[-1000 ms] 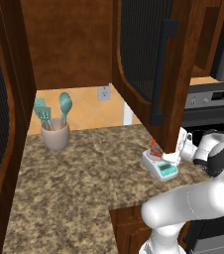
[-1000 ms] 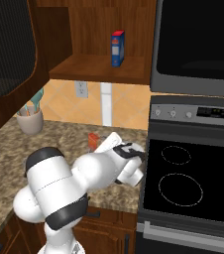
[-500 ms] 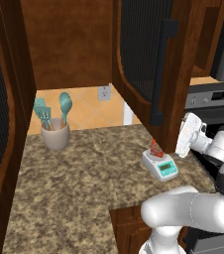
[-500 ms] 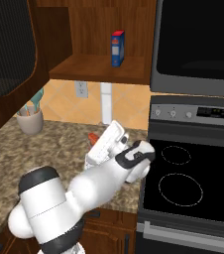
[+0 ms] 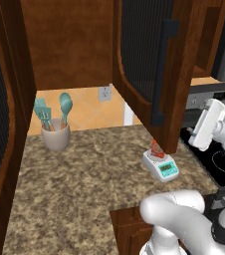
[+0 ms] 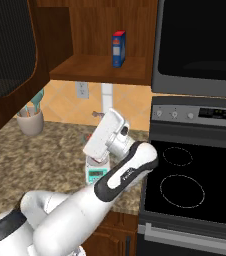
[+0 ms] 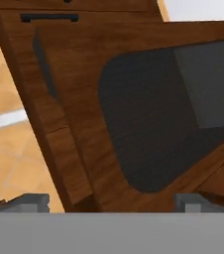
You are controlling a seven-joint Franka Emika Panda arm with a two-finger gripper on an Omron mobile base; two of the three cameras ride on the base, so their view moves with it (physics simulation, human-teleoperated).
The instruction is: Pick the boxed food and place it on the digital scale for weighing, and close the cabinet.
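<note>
Boxed food (image 5: pixel 157 149) sat on digital scale (image 5: pixel 161 167), just below the open cabinet (image 5: pixel 147 60) door's lower corner. Tool (image 7: pixel 112 201) was spread wide w/ nothing held, facing that door's glass panel.

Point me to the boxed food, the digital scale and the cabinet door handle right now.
boxed food (image 5: pixel 157 149): left base view, its orange-red front.
digital scale (image 5: pixel 168 170): left base view, its teal display panel.
cabinet door handle (image 5: pixel 162 74): left base view, middle of the black bar.

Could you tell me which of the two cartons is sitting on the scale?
The orange-red boxed food stands on the digital scale; the blue carton stays on the cabinet shelf.
</note>
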